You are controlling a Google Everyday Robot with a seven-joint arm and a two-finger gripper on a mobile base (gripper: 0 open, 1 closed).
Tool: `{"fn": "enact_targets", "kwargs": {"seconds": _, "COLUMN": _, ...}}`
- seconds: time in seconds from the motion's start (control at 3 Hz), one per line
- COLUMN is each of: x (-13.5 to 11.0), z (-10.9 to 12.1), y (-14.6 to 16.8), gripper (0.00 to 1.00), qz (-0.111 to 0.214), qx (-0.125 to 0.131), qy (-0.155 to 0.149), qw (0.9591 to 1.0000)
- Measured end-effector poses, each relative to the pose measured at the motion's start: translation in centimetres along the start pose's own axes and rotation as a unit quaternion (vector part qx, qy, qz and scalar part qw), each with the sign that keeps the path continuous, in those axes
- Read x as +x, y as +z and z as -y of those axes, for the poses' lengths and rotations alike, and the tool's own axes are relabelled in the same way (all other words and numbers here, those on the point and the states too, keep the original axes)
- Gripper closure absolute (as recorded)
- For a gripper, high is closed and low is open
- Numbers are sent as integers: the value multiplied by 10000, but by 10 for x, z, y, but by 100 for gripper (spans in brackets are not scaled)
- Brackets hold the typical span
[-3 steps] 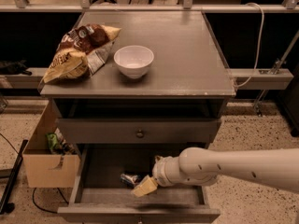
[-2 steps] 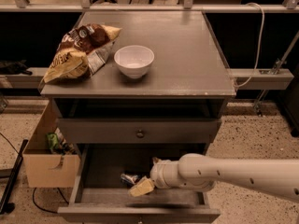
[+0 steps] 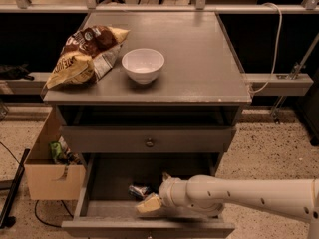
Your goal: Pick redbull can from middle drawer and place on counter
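The redbull can (image 3: 138, 190) lies on its side in the open middle drawer (image 3: 104, 183), left of centre on the dark tray floor. My gripper (image 3: 156, 190) reaches into the drawer from the right on a white arm. It is open, with one tan finger (image 3: 149, 204) in front of the can and the other tip (image 3: 166, 176) behind. The can's right end sits just at the gap between them. The counter (image 3: 199, 59) is the grey cabinet top above.
A white bowl (image 3: 143, 65) and chip bags (image 3: 84, 54) sit on the counter's left half. A shut drawer front with a knob (image 3: 149, 143) is above the open drawer. A cardboard box (image 3: 47, 178) stands on the floor at left. A white cable (image 3: 271, 49) hangs at right.
My arm has slid a little to the left and deeper into the drawer, bringing the gripper closer to the can. The can has not moved.
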State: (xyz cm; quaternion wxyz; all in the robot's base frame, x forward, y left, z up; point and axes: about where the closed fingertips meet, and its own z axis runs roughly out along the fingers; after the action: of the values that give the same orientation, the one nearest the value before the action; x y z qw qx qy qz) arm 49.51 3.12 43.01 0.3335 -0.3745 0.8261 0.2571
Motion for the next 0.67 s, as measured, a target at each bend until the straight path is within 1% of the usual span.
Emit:
{"fn": "enact_targets", "kwargs": {"seconds": 0.33, "x": 8, "z": 3, "y": 11, "gripper": 0, "qz": -34, "qx": 183, "qy": -97, "qw": 9998}}
{"fn": "enact_targets", "kwargs": {"seconds": 0.67, "x": 7, "z": 9, "y": 19, "gripper": 0, "qz": -102, "qx": 378, "qy": -311, "qw": 9987}}
